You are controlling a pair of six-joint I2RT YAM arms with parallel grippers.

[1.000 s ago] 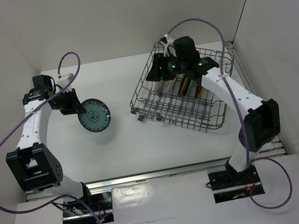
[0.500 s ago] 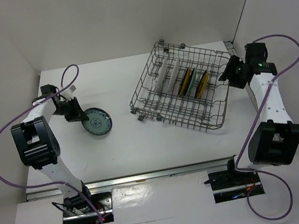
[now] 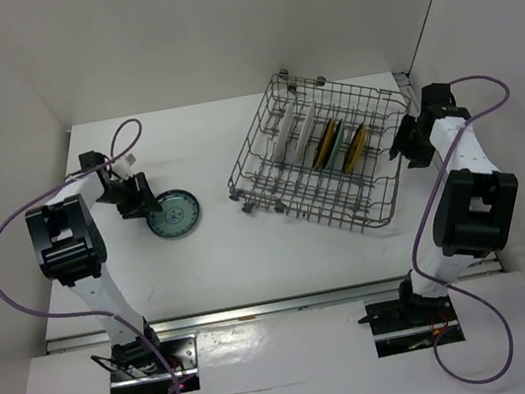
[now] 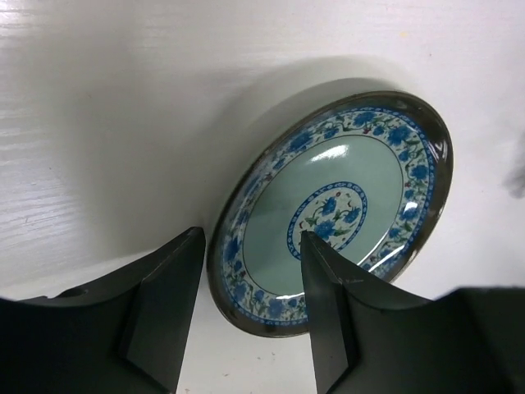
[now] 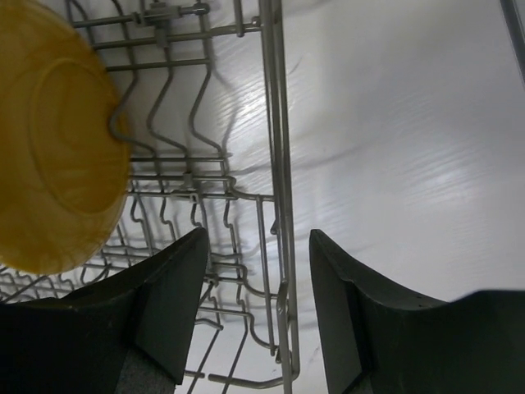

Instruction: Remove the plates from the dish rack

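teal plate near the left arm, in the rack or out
Out: the teal plate lies on the table, apart from the dish rack.

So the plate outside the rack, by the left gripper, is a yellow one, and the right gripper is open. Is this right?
Not yellow: the plate by the left gripper is teal-blue with blue flowers, as the left wrist view shows. The right gripper is open, yes.

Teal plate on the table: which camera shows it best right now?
Left wrist. The teal plate fills that view, with its blue floral pattern and dark rim clear. Top external shows it small, lying left of the dish rack. Right wrist misses it.
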